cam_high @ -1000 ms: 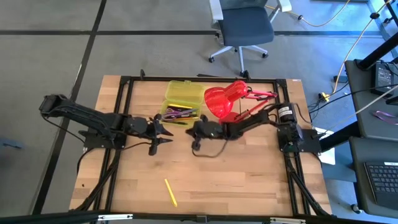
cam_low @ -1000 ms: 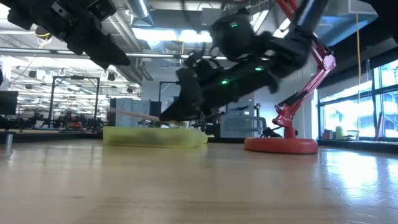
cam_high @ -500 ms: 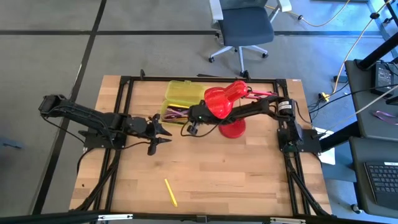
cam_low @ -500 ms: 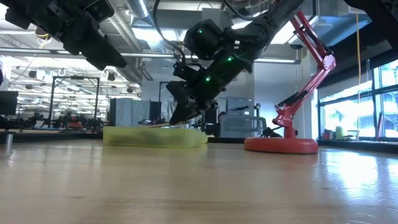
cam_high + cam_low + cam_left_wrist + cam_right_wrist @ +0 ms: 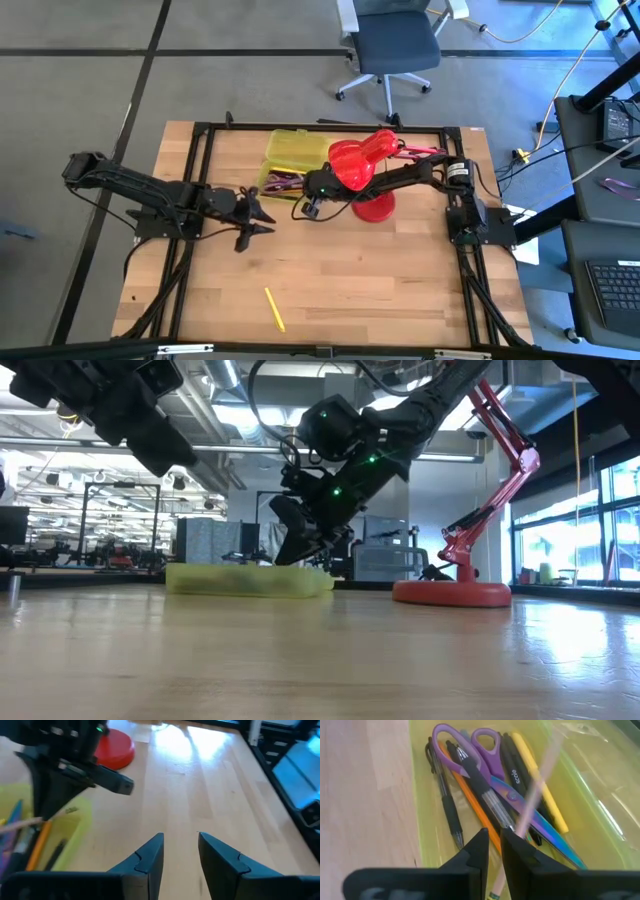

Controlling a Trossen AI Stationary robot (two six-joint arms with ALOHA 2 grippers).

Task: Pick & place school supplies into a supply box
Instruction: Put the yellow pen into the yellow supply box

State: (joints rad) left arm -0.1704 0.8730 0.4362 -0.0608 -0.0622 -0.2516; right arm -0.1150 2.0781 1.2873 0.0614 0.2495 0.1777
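The yellow-green supply box (image 5: pixel 288 182) stands open at the table's far middle, its lid (image 5: pixel 297 148) flat behind it. In it lie purple-handled scissors (image 5: pixel 490 755), a black pen (image 5: pixel 445 805), an orange pencil (image 5: pixel 476 817) and a yellow pen (image 5: pixel 540 785). My right gripper (image 5: pixel 303 194) hangs over the box's right end, tipped down, opening to let go of a pale pencil (image 5: pixel 537 780). My left gripper (image 5: pixel 261 215) stands open just left of the box, with nothing between its fingers (image 5: pixel 150 855). Another yellow pencil (image 5: pixel 274 309) lies flat near the front edge. My right gripper is letting the pale pencil go from between its two fingers, at a place near one end (image 5: pixel 521 824). The fingers come slanting down from the table's right and lie across the pencil. The pencil is clear of the box floor and slants over the box's contents; it shows blurred.
A red desk lamp (image 5: pixel 362 160) stands right of the box on its round base (image 5: pixel 450 593), its shade over my right arm. The wooden table (image 5: pixel 380 280) lies bare from the middle to the near edge, apart from the yellow pencil.
My right gripper has swung toward the far edge, over the box's right end, tipping farther down and carrying the pale pencil along. My left gripper has kept its place.
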